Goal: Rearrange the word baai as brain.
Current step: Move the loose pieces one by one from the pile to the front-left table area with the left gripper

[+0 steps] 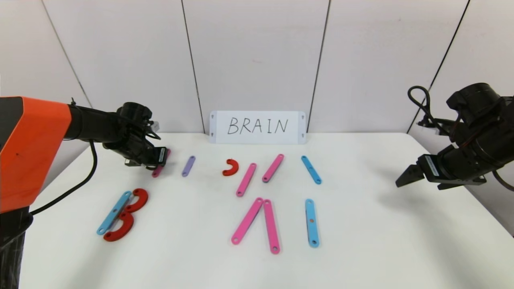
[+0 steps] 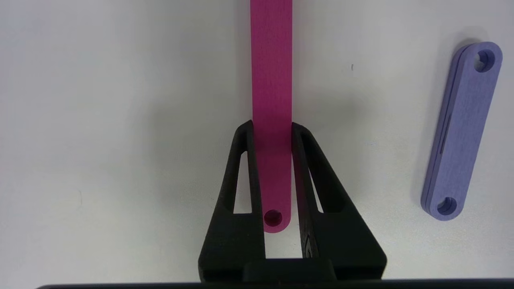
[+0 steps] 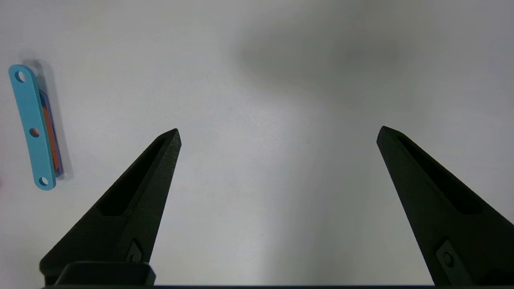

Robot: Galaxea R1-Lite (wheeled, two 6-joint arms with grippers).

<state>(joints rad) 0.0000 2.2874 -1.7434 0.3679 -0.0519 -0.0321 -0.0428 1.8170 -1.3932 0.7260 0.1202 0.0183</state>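
Observation:
The word lies as loose flat pieces on the white table (image 1: 361, 241). At the left a blue bar (image 1: 114, 212) and two red arcs (image 1: 129, 214) form a B. My left gripper (image 1: 159, 157) (image 2: 272, 124) is at the back left, shut on one end of a pink bar (image 1: 156, 171) (image 2: 271, 72), low over the table. A purple bar (image 1: 188, 165) (image 2: 461, 128) lies just beside it. Further right are a red arc (image 1: 231, 167), several pink bars (image 1: 246, 179) and two blue bars (image 1: 311, 222) (image 3: 33, 128). My right gripper (image 1: 405, 176) (image 3: 279, 131) hovers open at the right, holding nothing.
A white card (image 1: 258, 127) with handwritten "BRAIN" leans against the back wall. Two pink bars (image 1: 257, 222) meet in an inverted V near the table's middle front. The table's right edge runs close under the right arm.

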